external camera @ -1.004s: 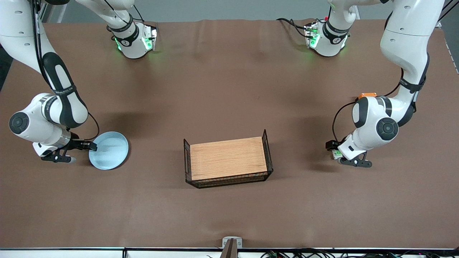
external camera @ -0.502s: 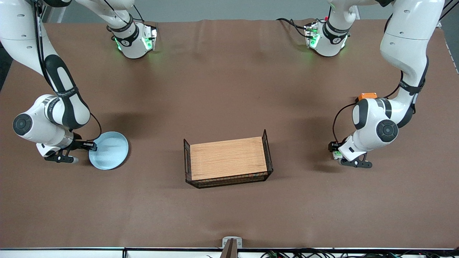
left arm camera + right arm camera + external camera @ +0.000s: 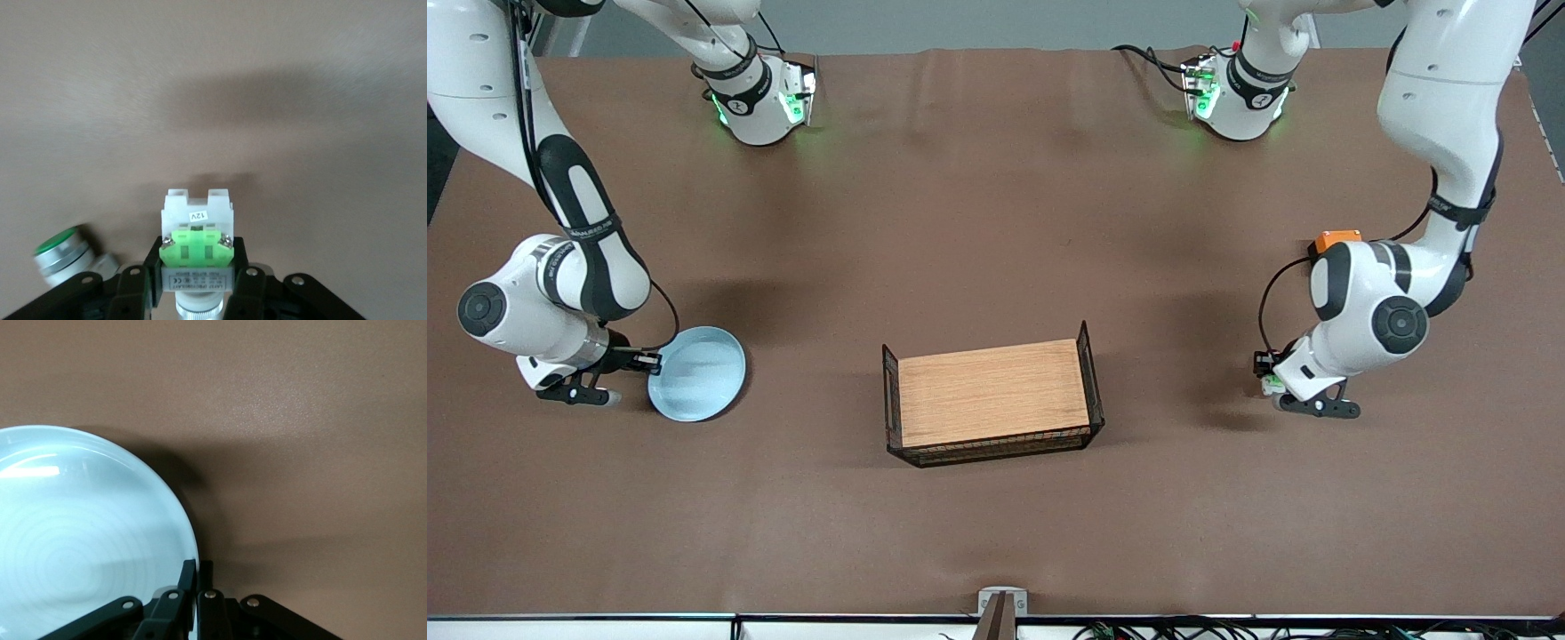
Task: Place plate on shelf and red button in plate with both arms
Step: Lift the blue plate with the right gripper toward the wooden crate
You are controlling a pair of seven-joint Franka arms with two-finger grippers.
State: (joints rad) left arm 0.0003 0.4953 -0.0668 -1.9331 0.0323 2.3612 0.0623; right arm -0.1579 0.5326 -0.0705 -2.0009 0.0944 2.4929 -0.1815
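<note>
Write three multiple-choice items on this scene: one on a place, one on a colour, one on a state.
1. Where is the plate?
A. In the tray
B. On the table, toward the right arm's end
C. Beside the left arm's base

2. What colour is the block on the button in the left pincer?
A. Orange
B. Green
C. Black

3. What is the right pincer doing?
A. Gripping the plate's rim
B. Hanging open over the tray
C. Holding the button

Key: 1 B, the front view shows the plate on the table, apart from the tray. 2 B, the left wrist view shows a bright green block. 3 A, the right wrist view shows the fingers closed on the rim.
</note>
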